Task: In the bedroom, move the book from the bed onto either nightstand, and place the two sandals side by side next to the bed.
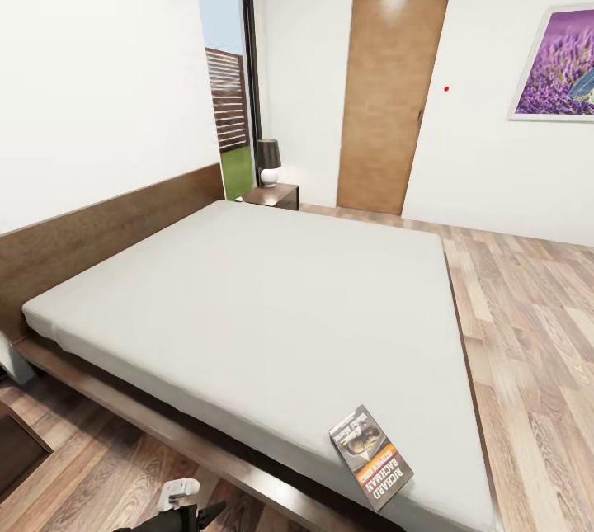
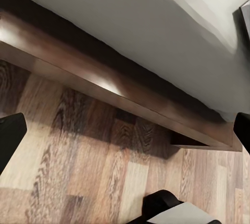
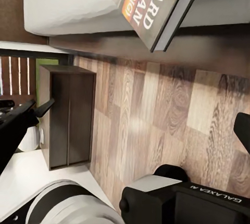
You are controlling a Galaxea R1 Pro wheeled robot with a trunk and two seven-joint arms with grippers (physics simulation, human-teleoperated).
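On the big white mattress of the low bed [image 1: 247,293] with its dark brown wood frame, near my corner, lies the thin dark book [image 1: 372,457] with an orange band and white letters. Both my end effectors look wide open, holding nothing.

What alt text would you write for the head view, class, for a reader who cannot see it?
A large white bed on a dark wooden frame fills the room, with a paperback book lying near its closest corner. Beyond it stand a nightstand bearing a lamp, a brown door and a lavender picture.
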